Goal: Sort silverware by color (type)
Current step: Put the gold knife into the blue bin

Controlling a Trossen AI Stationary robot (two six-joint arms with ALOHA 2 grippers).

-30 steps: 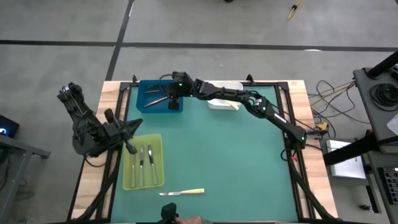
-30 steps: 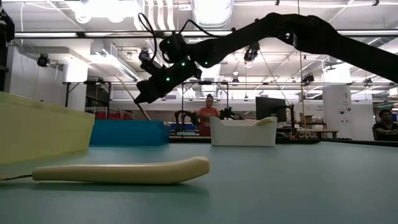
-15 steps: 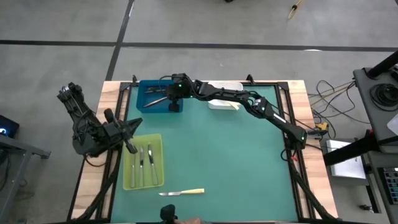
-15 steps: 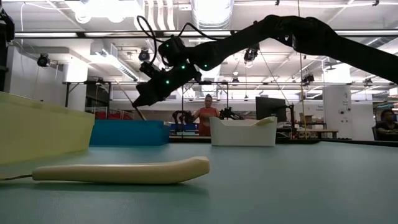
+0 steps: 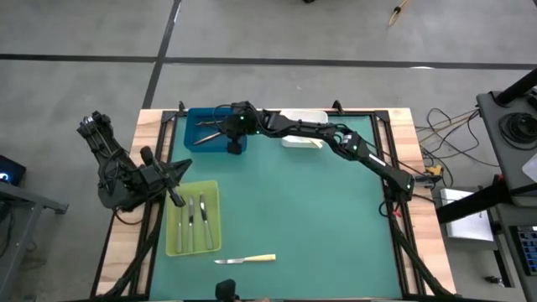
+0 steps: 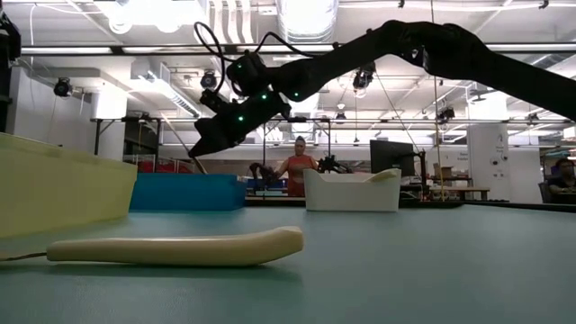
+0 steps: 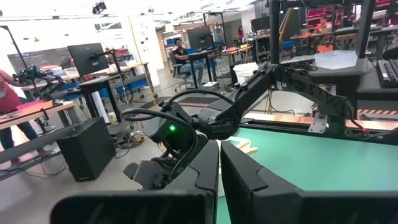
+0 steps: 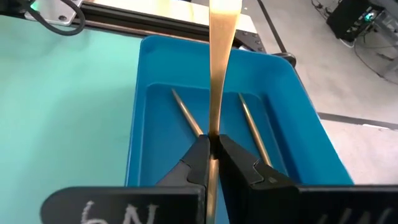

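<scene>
The right wrist view shows us the right end effector [image 8: 213, 146] clenched on a metal utensil [image 8: 219, 62] above the blue tray [image 8: 298, 106], upper centre overhead. Left end effector [image 7: 219, 163] clenched, empty. A yellow-handled knife [image 5: 245, 260] lies on the green desk [image 5: 319, 226]; a person [image 6: 296, 167] stands behind.

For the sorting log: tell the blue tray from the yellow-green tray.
The blue tray sits at the table's far side; the yellow-green tray sits at the near left.
The right claw hangs over the blue tray, shut on a slim utensil; no claw is over the yellow-green tray.
Both hold utensils.
</scene>
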